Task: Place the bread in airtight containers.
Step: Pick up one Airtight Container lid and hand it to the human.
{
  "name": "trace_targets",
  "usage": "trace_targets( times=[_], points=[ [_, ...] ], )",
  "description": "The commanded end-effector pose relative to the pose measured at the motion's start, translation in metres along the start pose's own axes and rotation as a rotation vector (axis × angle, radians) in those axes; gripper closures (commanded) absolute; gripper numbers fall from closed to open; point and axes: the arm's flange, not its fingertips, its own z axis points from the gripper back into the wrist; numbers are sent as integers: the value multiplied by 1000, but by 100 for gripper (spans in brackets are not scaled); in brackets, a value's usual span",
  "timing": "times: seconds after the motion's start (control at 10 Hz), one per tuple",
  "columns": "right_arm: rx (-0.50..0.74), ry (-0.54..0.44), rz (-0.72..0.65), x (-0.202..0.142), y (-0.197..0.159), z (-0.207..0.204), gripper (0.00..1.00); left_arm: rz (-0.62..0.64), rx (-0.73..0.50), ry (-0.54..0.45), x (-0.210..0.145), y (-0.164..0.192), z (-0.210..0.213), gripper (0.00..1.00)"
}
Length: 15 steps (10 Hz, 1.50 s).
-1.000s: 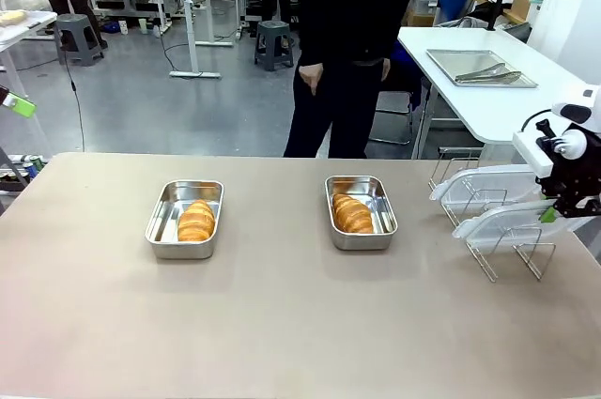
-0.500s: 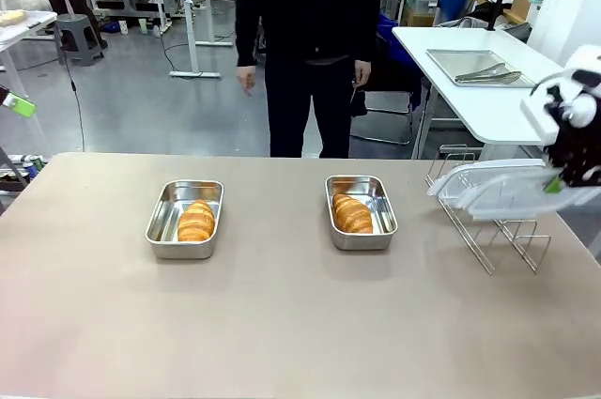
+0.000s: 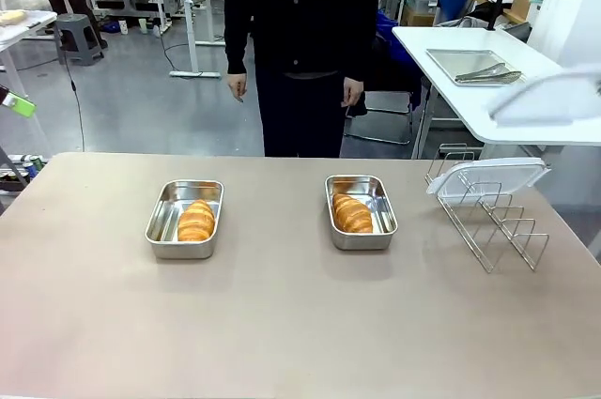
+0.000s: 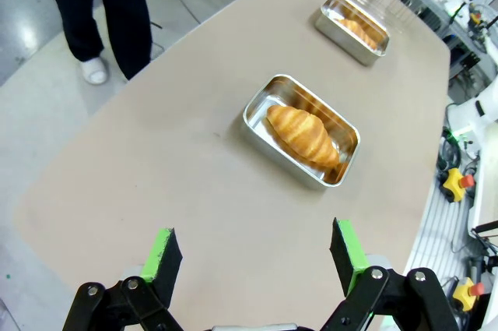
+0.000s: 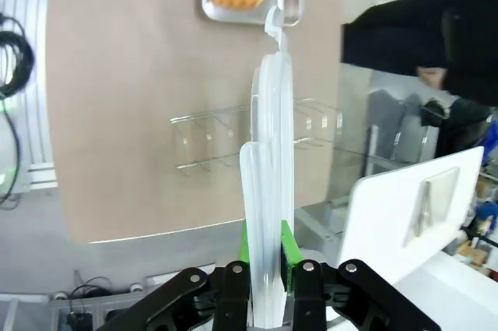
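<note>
The left gripper (image 4: 255,257) hangs over the table (image 4: 156,160) with its jaws wide apart, gripping nothing. Just ahead of its fingertips, a bit toward the right-hand finger, sits the nearer container (image 4: 263,105), open on top, with one piece of bread (image 4: 305,133) lying diagonally inside. Further out in the same direction is the farther container (image 4: 331,29), also open, with the other bread (image 4: 359,30) in it. The right gripper (image 5: 265,247) is clamped on a see-through plastic lid (image 5: 268,152), held edge-on so it sticks straight out from between the green pads (image 5: 286,241). Out past those fingers, behind the lid, is the wire rack (image 5: 210,144). Beyond that, at the lid's far tip, is the farther container with its bread. The lid's little tab overlaps the rim from that angle, but I honestly can't tell how high above it is. From the front, a spare lid (image 3: 488,176) stands on edge in the rack, and the held lid is a blur up above it. A person (image 3: 300,42) stands at the far side, hands down, well away from both grippers.
</note>
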Motion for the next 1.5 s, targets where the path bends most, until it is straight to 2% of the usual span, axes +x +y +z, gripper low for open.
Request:
trace_targets(
  times=[0.0,0.2,0.5,0.7,0.9,1.1,1.2,1.4],
  points=[
    [-125,-96,62,14,-1,-2,100,-8,-2,11,0,-2,0,0],
    [-261,-218,215,33,-9,-17,100,-8,-2,11,0,-2,0,0],
    [-373,-204,316,78,-39,-92,100,-8,-2,11,0,-2,0,0],
    [-368,-231,330,96,-61,-132,100,-8,-2,11,0,-2,0,0],
    [-373,-199,345,106,-72,-152,100,-8,-2,11,0,-2,0,0],
    [-351,-185,364,107,-75,-165,100,-8,-2,11,0,-2,0,0],
    [-337,-178,333,114,-62,-163,100,-8,-2,11,0,-2,0,0],
    [-337,-178,333,114,-62,-163,100,-8,-2,11,0,-2,0,0]
  ],
)
